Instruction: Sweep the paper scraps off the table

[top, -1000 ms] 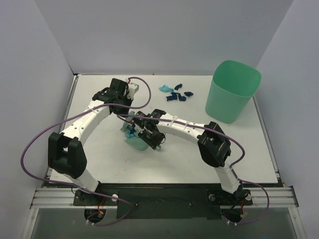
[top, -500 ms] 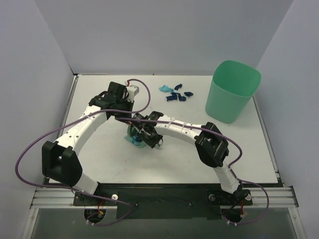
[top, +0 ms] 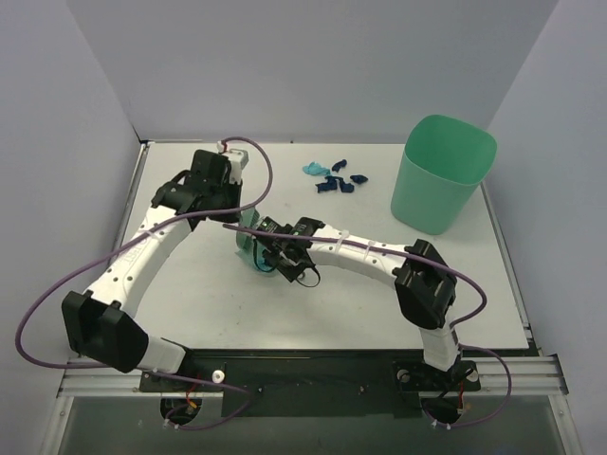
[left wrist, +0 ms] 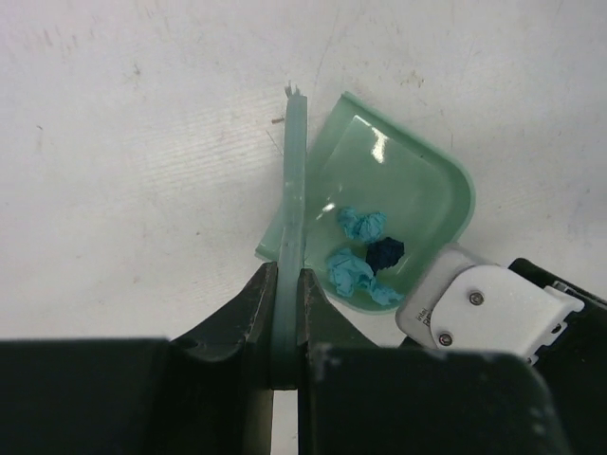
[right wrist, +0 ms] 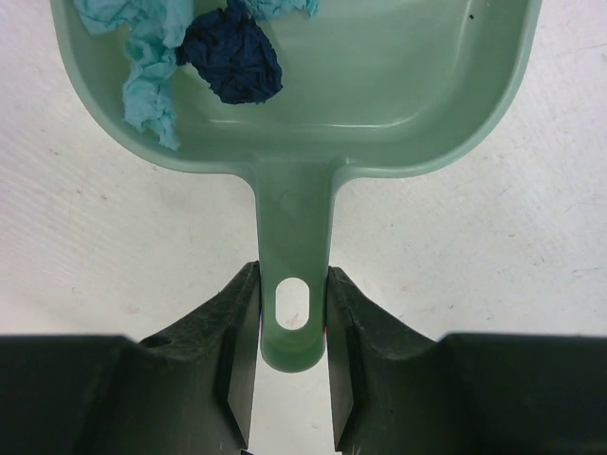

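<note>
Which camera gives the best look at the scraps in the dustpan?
The left wrist view: the teal and navy scraps in the dustpan show uncropped. The right wrist view crops them at its top edge. In the top external view the dustpan is mostly hidden.

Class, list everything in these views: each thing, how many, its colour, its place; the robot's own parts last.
White rectangular table: one, white, under everything.
Grey walls: three, grey, left, back and right.
Mint-green plastic bin: one, green, far right of the table.
Loose crumpled paper scraps: small cluster, teal and navy, far centre, left of the bin.
Pale green plastic dustpan: one, green, mid-table.
Scraps in the dustpan: one navy, a few teal.
Pale green plastic brush: one, green, beside the dustpan.
Left gripper: one, black, shut on the brush.
Right gripper: one, black, shut on the dustpan's handle.
</note>
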